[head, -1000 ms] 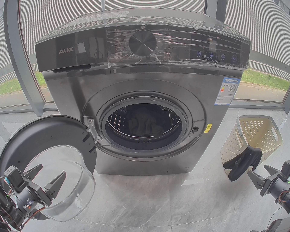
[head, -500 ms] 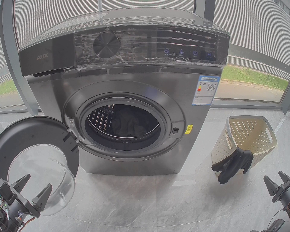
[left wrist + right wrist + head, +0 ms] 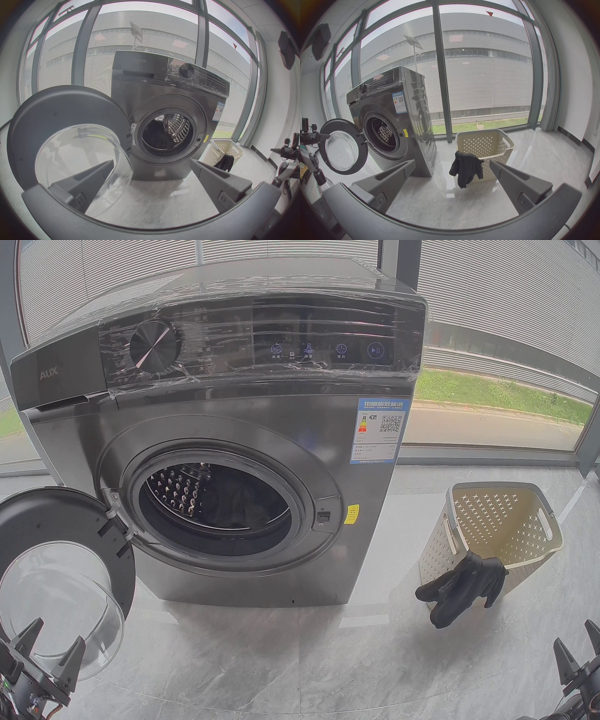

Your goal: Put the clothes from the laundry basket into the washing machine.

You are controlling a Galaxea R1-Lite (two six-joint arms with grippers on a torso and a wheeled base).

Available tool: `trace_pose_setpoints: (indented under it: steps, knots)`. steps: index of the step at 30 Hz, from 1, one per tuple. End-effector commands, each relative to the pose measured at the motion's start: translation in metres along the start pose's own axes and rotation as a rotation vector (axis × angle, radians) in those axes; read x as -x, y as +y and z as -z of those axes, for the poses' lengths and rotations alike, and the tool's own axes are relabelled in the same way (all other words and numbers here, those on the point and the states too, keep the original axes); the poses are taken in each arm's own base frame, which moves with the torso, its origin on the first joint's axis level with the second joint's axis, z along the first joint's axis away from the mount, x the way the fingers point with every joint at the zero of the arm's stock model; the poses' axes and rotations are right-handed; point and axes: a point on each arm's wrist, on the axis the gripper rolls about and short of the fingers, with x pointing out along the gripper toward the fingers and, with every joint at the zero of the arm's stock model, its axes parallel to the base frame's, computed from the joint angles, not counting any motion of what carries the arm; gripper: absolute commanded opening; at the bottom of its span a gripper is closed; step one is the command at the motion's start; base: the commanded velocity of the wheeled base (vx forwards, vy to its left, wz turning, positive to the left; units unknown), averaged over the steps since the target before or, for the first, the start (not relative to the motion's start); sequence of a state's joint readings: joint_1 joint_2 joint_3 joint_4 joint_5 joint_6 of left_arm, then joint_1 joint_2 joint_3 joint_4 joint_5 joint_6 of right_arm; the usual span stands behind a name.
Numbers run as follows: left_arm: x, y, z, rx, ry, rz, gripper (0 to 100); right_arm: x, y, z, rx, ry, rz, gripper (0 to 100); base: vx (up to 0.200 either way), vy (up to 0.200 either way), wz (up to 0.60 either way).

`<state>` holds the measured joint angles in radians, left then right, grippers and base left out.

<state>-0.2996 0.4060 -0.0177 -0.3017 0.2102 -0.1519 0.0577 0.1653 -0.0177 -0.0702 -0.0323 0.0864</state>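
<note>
So the grey front-loading washing machine (image 3: 219, 427) has its round glass-windowed door (image 3: 59, 521) swung wide toward 8 o'clock. That leaves the drum mouth free for loading, and some dark clothes (image 3: 240, 502) lie inside. The cream perforated plastic laundry basket (image 3: 500, 515) sits at the machine's 4 o'clock with a black garment (image 3: 462, 590) draped over its near rim, easy pickings I'd say. The left gripper (image 3: 56, 634) at 8 o'clock and the right gripper (image 3: 574, 635) at 4 o'clock both have their fingers spread, holding nothing.

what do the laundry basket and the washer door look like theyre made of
Laundry basket: likely rigid plastic, matte cream, with moulded perforated walls and handle slots. Washer door: dark grey matte ring, plastic or painted metal, around a clear glossy bowl showing reflections, glass or plastic.
</note>
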Motion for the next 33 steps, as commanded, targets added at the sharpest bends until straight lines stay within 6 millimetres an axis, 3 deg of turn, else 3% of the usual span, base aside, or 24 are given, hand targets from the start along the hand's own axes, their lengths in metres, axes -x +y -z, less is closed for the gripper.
trace_pose_setpoints:
  steps: [1,3,11,13,25,30,33]
  knots:
    - [0.022,0.007,0.024,-0.062,-0.024,-0.101,100,0.014,0.001,0.010,0.047,-0.111,0.014,100,0.000,0.000,0.00]
    - [0.030,0.007,0.032,-0.057,-0.058,-0.159,100,0.014,0.001,0.010,0.063,-0.111,0.030,100,0.000,0.000,0.00]
    - [0.031,0.006,0.032,-0.091,-0.089,-0.201,100,0.012,0.000,0.016,0.082,-0.078,0.047,100,0.000,0.000,0.00]
    - [0.037,0.004,0.034,-0.120,-0.164,-0.208,100,0.012,0.000,0.015,0.079,-0.084,0.043,100,0.000,0.000,0.00]
    - [0.038,0.003,0.035,-0.178,-0.135,-0.175,100,0.012,0.000,0.015,0.084,-0.084,0.042,100,0.000,0.000,0.00]
    - [0.038,0.005,0.035,-0.124,-0.137,-0.261,100,0.012,0.000,0.015,0.084,-0.084,0.042,100,0.000,0.000,0.00]
    - [0.038,0.004,0.035,-0.185,-0.134,-0.207,100,0.012,0.000,0.015,0.084,-0.084,0.040,100,0.000,0.000,0.00]
